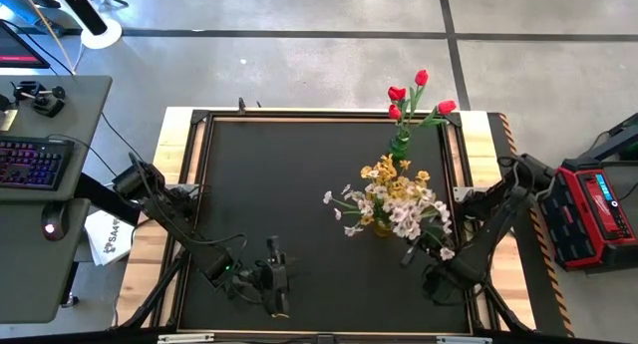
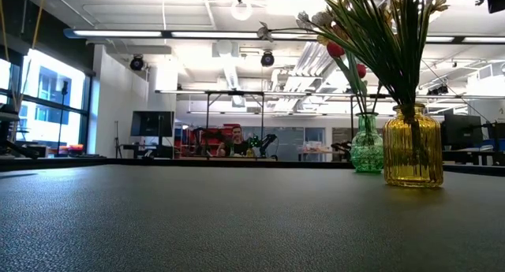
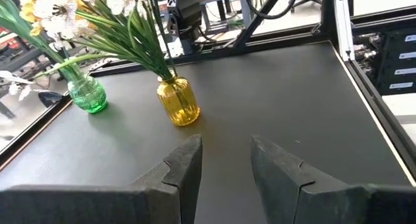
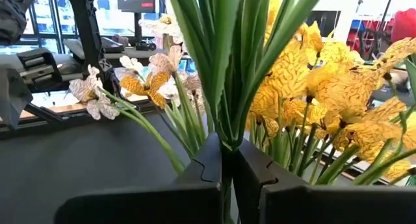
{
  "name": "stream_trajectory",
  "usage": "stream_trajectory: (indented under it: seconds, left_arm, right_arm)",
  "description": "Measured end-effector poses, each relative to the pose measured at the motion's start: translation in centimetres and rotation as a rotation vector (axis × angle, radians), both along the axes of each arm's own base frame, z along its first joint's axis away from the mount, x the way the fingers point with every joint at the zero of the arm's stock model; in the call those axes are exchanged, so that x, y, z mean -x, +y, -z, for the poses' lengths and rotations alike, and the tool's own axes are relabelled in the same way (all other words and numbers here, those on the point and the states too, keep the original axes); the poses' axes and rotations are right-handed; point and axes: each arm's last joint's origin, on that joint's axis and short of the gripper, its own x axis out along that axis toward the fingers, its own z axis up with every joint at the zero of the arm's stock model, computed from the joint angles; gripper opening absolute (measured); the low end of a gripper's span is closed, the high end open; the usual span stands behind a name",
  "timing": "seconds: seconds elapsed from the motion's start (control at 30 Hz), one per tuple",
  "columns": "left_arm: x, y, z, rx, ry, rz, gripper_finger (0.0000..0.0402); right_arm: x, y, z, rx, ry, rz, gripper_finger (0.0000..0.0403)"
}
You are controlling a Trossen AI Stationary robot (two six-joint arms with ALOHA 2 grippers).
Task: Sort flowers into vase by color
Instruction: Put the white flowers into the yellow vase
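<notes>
A yellow glass vase (image 1: 382,227) stands on the black table right of centre. It holds yellow blossoms (image 1: 394,179) and white-pink blossoms (image 1: 409,216) on green stems. Behind it, near the far edge, a green vase (image 1: 401,145) holds red tulip buds (image 1: 414,95). My right gripper (image 1: 411,252) is at the near side of the yellow vase's bunch, shut on a green stem (image 4: 224,87). My left gripper (image 1: 276,284) hangs open and empty over the near edge, left of centre, pointing toward the vases (image 3: 177,100). My right gripper pinches a green stem (image 4: 226,145) between its two fingers, which reach in about level, across the stem. The stem rises upright out of the fingers among the bunch's other stems and leaves. Which blossom it carries, and its lower end, I cannot see.
A raised frame rims the black mat (image 1: 204,184). A desk with a keyboard (image 1: 30,163) stands off the left side and a red device (image 1: 596,209) off the right. The mat's left half lies bare. A person (image 2: 236,140) sits far back in the room.
</notes>
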Motion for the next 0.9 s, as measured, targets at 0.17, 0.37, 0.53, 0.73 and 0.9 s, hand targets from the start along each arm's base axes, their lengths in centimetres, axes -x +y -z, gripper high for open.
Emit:
stream_trajectory:
  seconds: [0.17,0.37,0.53,0.73,0.9]
  left_arm:
    - [0.0,-0.1,0.0,0.014,0.012,0.030,0.0120]
    - [0.0,-0.1,0.1,0.019,0.015,0.039,0.0120]
    - [0.0,-0.1,0.1,0.025,0.014,0.037,0.0120]
    - [0.0,-0.1,0.1,0.025,0.014,0.037,0.0120]
    - [0.0,-0.1,0.1,0.028,0.013,0.036,0.0120]
  right_arm:
    - [0.0,0.1,0.0,0.013,0.011,-0.002,0.0000]
    - [0.4,0.4,-0.5,0.040,0.086,-0.012,0.0000]
    - [0.5,0.6,-0.7,0.097,0.080,-0.033,0.0000]
    - [0.5,0.5,-0.7,0.108,0.072,-0.035,0.0000]
    - [0.6,0.3,0.4,0.114,0.046,-0.042,0.0000]
